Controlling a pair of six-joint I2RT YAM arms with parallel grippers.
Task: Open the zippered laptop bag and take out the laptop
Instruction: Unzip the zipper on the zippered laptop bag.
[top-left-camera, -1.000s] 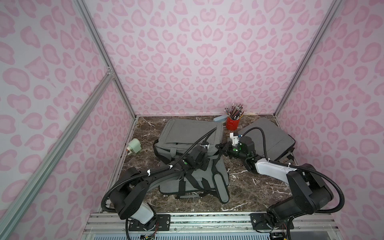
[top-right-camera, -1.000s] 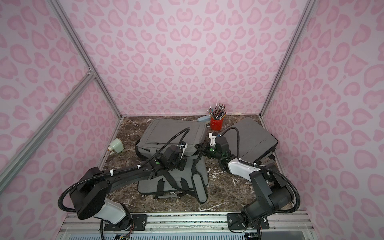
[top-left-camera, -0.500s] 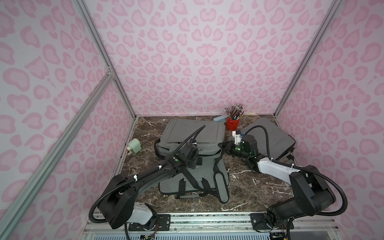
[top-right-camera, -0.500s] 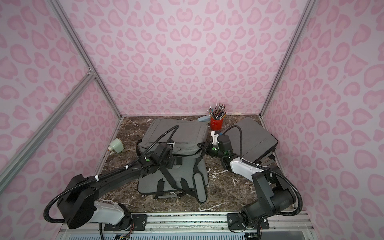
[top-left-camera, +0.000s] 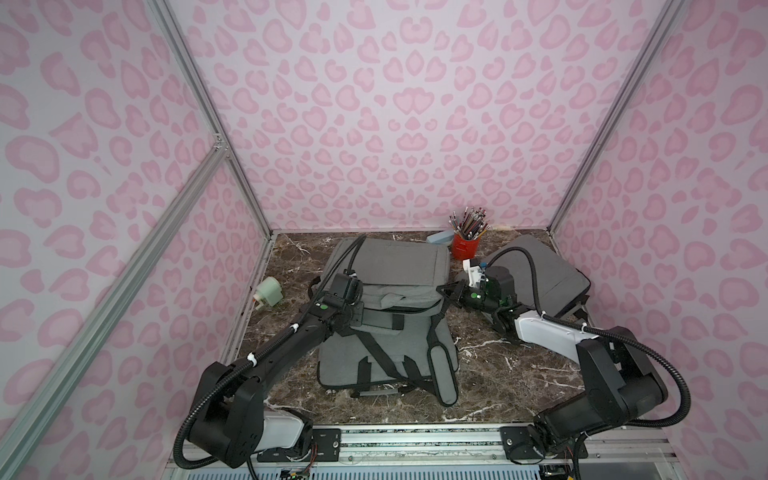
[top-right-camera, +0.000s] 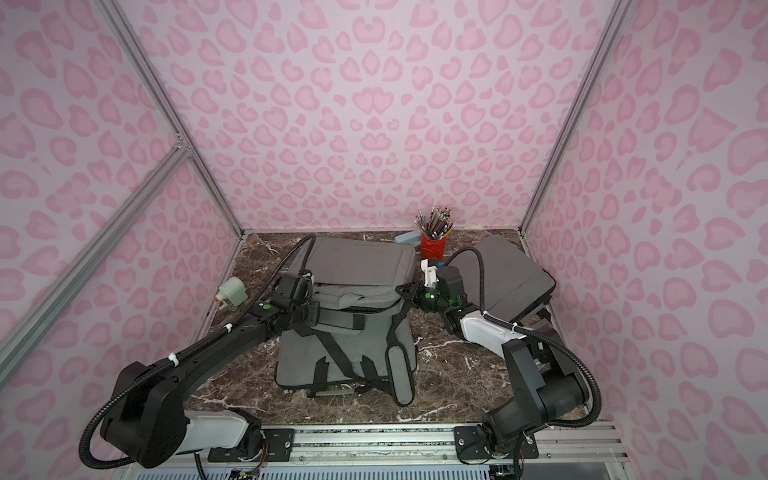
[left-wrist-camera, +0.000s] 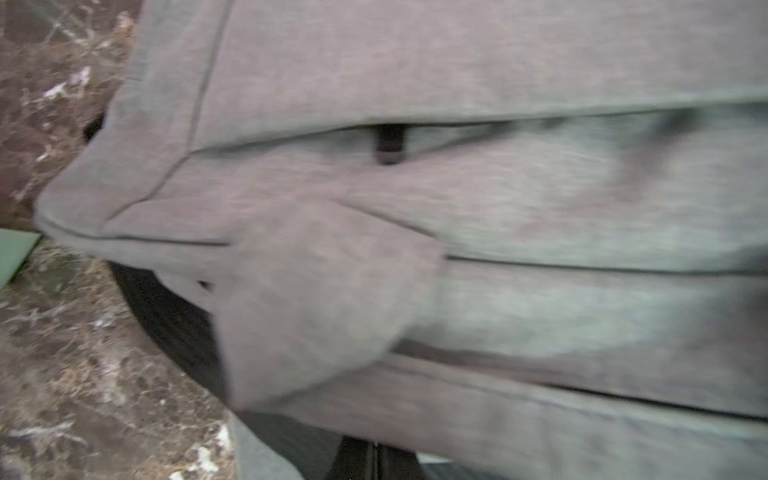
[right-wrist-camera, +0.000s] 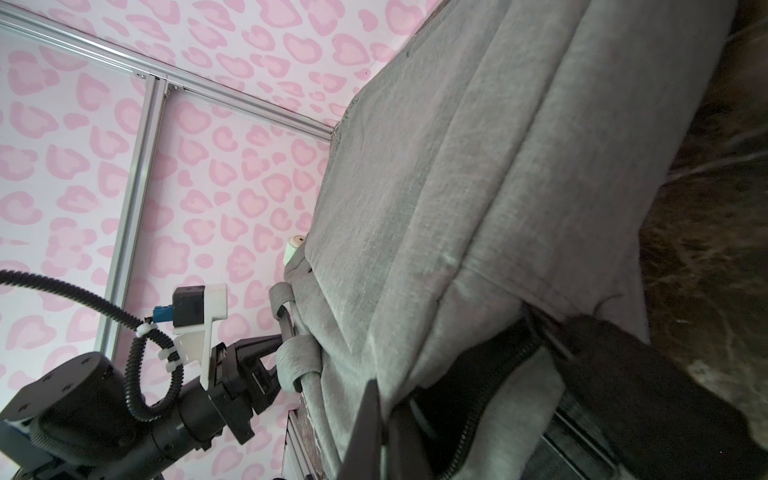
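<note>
Grey centre bag (top-left-camera: 399, 266) + side bag (top-left-camera: 552, 270) = 2; red cup (top-left-camera: 464, 249) x1.

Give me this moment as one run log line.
left claw: shut, at laptop bag left side | right claw: shut at bag's right edge | laptop: not visible

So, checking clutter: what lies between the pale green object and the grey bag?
Just bare marble table between the green object and the bag, clearest in a top view.
</note>
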